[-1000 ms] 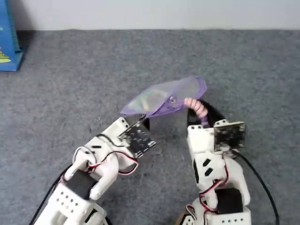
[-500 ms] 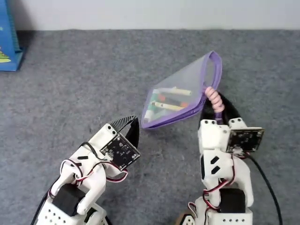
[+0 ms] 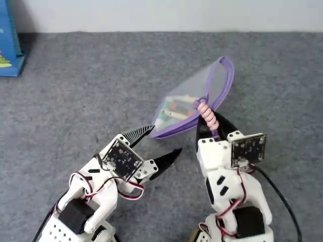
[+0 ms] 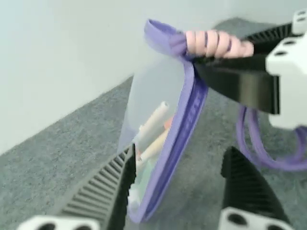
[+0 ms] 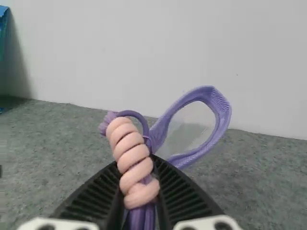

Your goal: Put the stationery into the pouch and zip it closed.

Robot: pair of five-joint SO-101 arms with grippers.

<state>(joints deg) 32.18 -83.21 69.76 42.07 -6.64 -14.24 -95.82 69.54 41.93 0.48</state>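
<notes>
The translucent pouch (image 3: 202, 91) with purple trim hangs tilted above the carpet, with pens and other stationery (image 3: 174, 108) inside it. My right gripper (image 3: 208, 126) is shut on the pink coiled zip pull (image 3: 207, 115) at the pouch's near edge. The right wrist view has the coil (image 5: 134, 163) pinched between the black fingers, the purple pouch rim (image 5: 201, 120) looping beyond it. My left gripper (image 3: 156, 143) stands open just short of the pouch's lower corner and touches nothing. Its wrist view shows the pouch (image 4: 158, 110) ahead of the spread fingers (image 4: 110, 191) and the pink coil (image 4: 218, 43).
Grey carpet (image 3: 75, 91) covers the table up to a white wall at the back. A blue box (image 3: 7, 40) stands at the far left edge. A purple cord (image 4: 254, 143) loops below the right gripper.
The left gripper let go of the pouch's corner, drew back and opened wide. The pouch swung up and to the right, hanging from the right gripper, which has since shifted slightly left.
</notes>
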